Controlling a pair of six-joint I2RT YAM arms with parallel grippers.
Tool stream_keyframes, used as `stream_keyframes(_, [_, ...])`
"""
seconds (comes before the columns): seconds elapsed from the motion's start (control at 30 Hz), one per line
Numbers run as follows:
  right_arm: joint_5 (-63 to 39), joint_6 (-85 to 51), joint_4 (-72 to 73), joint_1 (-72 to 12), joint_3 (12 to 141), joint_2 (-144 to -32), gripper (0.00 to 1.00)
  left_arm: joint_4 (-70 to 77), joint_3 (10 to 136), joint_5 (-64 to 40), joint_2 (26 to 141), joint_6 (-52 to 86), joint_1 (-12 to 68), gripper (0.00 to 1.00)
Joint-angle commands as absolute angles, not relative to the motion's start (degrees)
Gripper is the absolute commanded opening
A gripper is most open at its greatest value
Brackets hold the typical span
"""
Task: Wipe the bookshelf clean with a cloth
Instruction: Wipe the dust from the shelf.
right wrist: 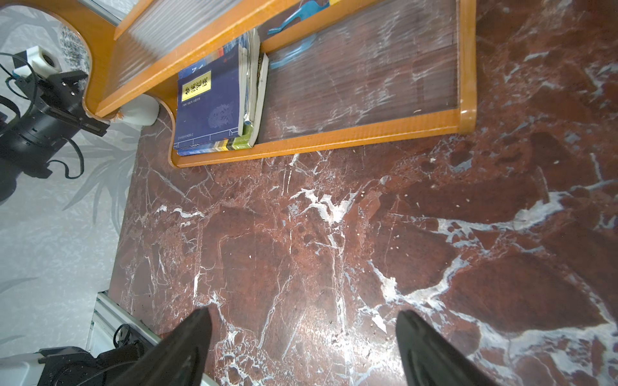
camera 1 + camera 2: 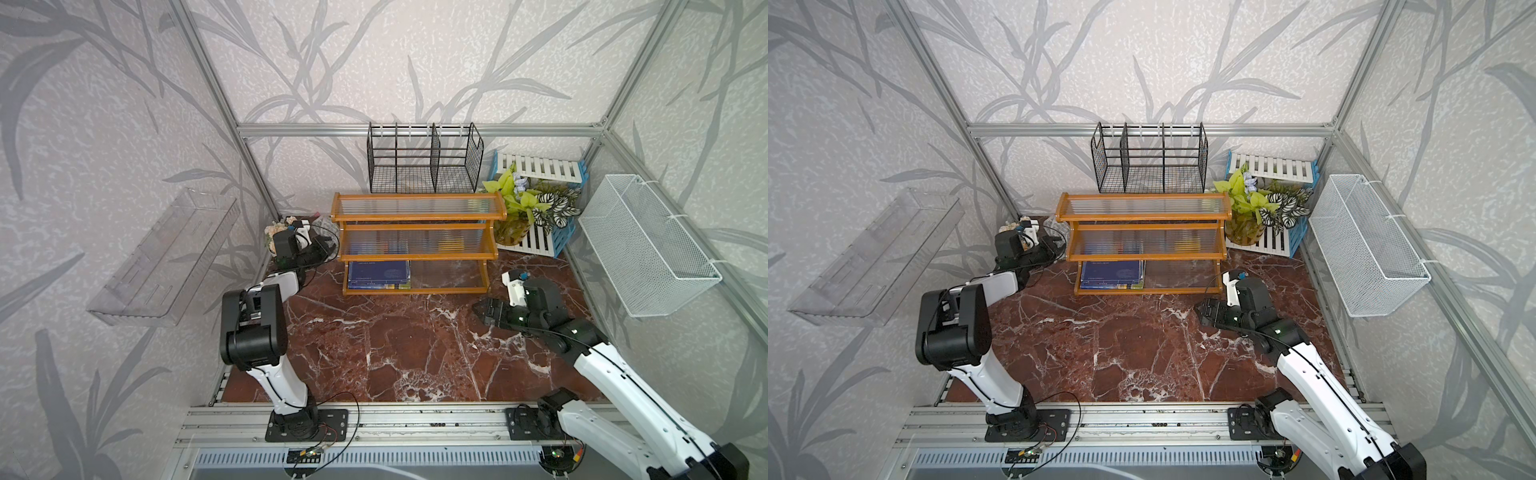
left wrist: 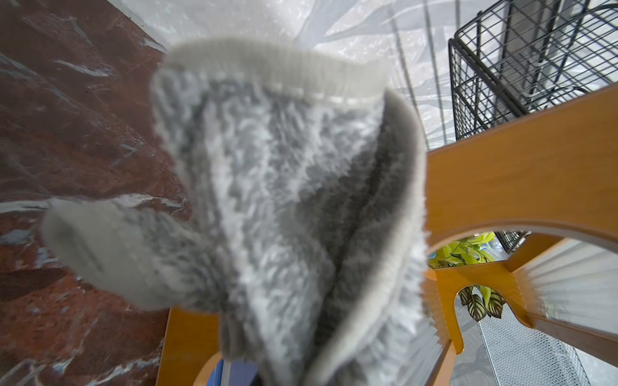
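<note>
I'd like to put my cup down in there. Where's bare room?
The broad marble tabletop between the bookshelf and front rail is bare; so looks the bottom tier beside the books. Crowded: the plant corner, and beside the bookshelf where the left gripper holds the cloth.

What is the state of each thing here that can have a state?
left claw: shut on the cloth.
right claw: open, holding nothing.
cloth: folded over, gripped by the left claw.
bookshelf: upright, books lying flat on bottom tier.
black wire rack: upright, behind the bookshelf.
</note>
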State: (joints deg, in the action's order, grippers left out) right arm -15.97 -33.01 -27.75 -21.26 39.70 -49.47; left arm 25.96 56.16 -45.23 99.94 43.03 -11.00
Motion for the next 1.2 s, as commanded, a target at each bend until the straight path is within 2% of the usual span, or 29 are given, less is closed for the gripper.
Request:
stream_keyframes(0.0, [-16.61, -33.34, -28.24, -21.05, 40.39, -48.37, 0.91, 23.74, 55.05, -47.27, 95.95, 40.87, -11.94, 0.06])
stream_keyframes(0.23, [-17.05, -33.49, -28.08, -21.03, 40.2, -48.04, 0.91, 20.13, 56.53, -44.87, 98.41, 36.8, -11.43, 0.06])
stream_keyframes(0.53, [-16.38, -33.76, -28.49, -21.06, 40.18, -47.22, 0.92, 18.31, 68.68, -45.37, 108.41, 36.29, -8.02, 0.06])
stream_keyframes(0.7, [-15.76, -33.76, -29.09, -21.01, 40.16, -46.26, 0.92, 19.71, 71.33, -47.09, 113.13, 37.85, -7.31, 0.06])
stream_keyframes(1.17, [-16.7, -34.19, -28.85, -21.02, 39.81, -44.38, 0.92, 24.43, 67.76, -51.35, 100.17, 43.44, -7.95, 0.06])
